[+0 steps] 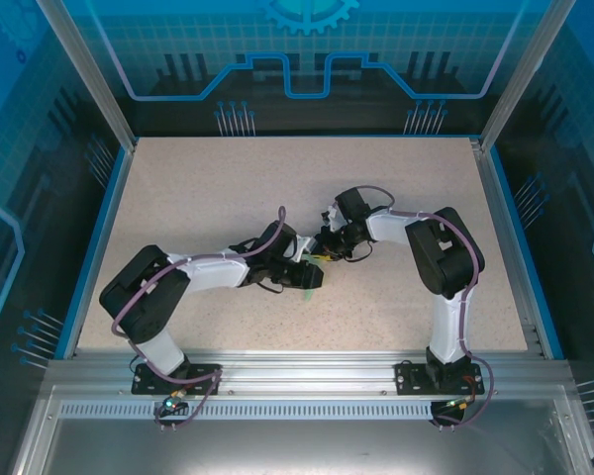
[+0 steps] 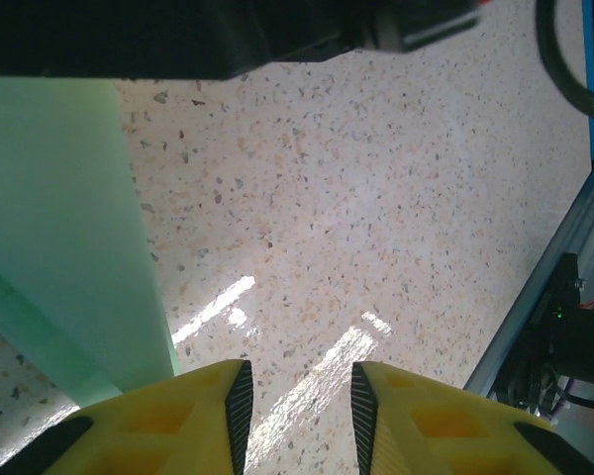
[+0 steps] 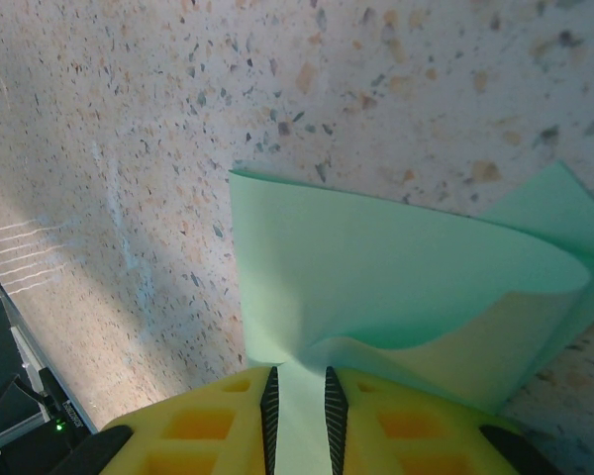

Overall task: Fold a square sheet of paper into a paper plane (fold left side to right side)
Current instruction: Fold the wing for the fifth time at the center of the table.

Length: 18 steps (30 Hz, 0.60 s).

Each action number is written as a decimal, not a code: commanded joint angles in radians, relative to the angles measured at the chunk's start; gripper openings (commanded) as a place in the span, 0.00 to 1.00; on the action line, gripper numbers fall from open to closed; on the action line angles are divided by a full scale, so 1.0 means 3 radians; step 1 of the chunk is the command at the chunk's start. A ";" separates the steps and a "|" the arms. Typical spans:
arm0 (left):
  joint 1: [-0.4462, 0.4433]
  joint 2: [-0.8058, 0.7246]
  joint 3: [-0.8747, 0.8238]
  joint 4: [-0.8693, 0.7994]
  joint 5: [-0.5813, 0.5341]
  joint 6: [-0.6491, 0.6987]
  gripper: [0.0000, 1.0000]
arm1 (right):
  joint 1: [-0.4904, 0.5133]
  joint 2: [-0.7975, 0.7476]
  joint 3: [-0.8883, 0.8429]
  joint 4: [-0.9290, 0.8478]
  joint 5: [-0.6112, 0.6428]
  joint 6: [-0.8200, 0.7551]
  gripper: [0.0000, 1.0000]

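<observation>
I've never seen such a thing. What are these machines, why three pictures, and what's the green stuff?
Two robot arms, the left arm and the right arm, are bolted to a speckled table. The wide picture comes from a camera above and behind them. The other two come from a camera on each wrist, looking past yellow fingers. The green thing is a thin sheet of paper, partly curled. The right hand is partly open over it. The left hand is open, holding nothing, the paper beside it.
</observation>
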 commanded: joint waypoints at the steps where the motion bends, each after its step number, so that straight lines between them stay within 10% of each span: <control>1: -0.0016 0.0099 0.0075 -0.0002 0.0084 0.0066 0.34 | 0.0028 0.0204 -0.0059 -0.0274 0.0201 -0.0024 0.24; 18: -0.0023 0.0239 -0.0097 0.0033 0.0066 0.0030 0.32 | 0.0029 0.0239 -0.0039 -0.0312 0.0218 -0.0034 0.24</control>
